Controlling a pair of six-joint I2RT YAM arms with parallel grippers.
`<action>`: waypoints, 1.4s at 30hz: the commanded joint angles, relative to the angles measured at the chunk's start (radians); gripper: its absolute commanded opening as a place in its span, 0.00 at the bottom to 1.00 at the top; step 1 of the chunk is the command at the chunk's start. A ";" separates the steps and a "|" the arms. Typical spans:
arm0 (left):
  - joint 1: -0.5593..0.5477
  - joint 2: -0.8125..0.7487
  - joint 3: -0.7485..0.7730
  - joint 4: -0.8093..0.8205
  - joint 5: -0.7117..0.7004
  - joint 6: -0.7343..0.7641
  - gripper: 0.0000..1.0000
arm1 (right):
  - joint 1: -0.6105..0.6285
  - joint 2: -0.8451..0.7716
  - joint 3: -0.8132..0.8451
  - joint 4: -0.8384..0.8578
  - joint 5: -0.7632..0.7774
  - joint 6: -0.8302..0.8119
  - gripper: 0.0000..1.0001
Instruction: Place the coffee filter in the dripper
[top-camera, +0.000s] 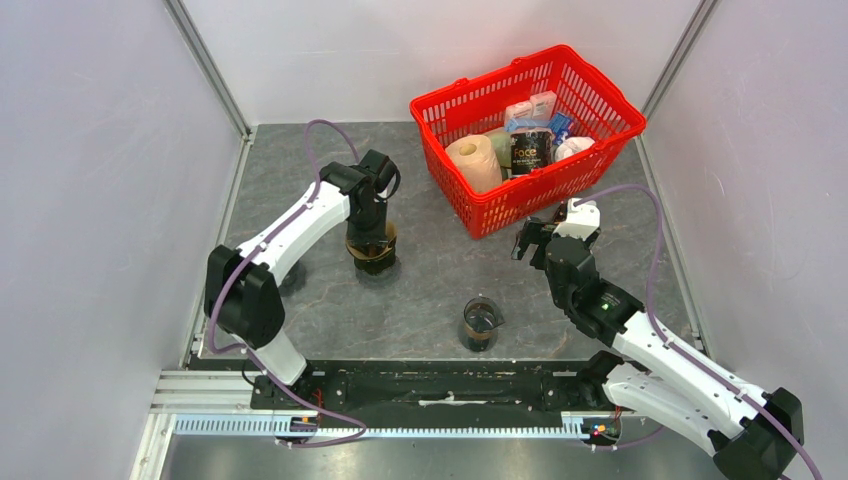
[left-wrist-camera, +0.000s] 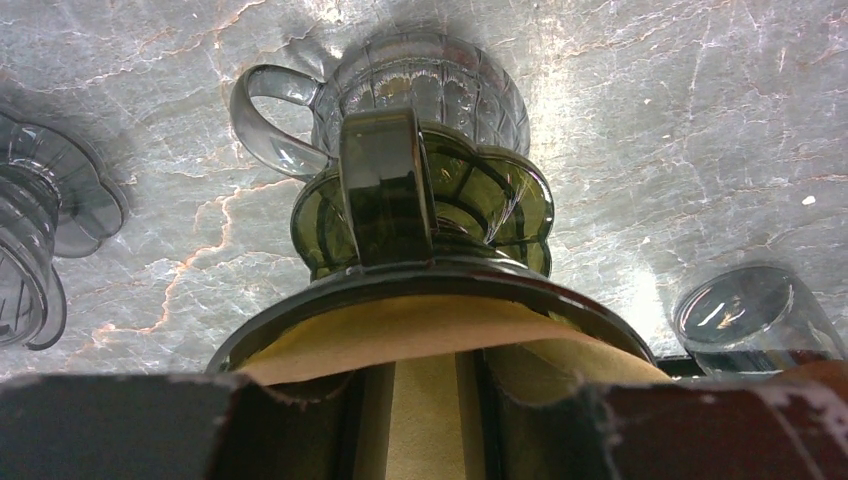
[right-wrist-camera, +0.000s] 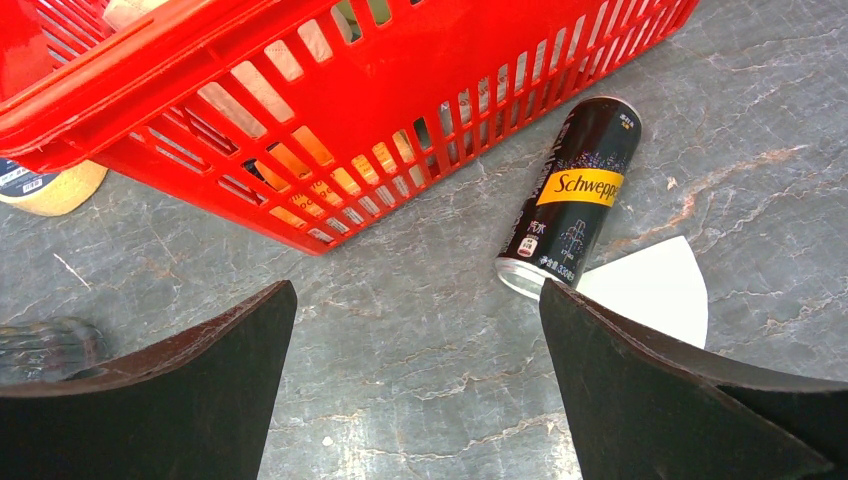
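Left gripper (left-wrist-camera: 425, 420) low over dripper (left-wrist-camera: 385, 190), jaws nearly together at the brown filter (left-wrist-camera: 420, 335) sitting in its mouth (gripped or released, can't tell); ease open, lift straight up without dragging paper; right gripper (right-wrist-camera: 415, 300) spread wide.

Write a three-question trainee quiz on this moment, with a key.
1. True or false: the Schweppes can stands upright inside the red basket.
2. Multiple choice: the paper filter sitting in the green glass dripper is A) white, B) brown, C) blue.
3. Short answer: what flat white thing lies on the table beside the can?

Key:
1. False. It lies on its side outside the basket.
2. B.
3. A white paper filter.
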 joint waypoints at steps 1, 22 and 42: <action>-0.004 -0.067 0.007 0.012 0.016 0.024 0.33 | 0.002 0.003 0.004 0.042 0.006 -0.007 0.99; -0.004 -0.113 0.012 0.016 0.022 0.022 0.28 | 0.002 0.001 0.005 0.042 0.005 -0.008 0.99; -0.045 -0.136 0.000 0.026 -0.060 0.007 0.31 | 0.000 0.009 0.005 0.042 0.005 -0.011 0.99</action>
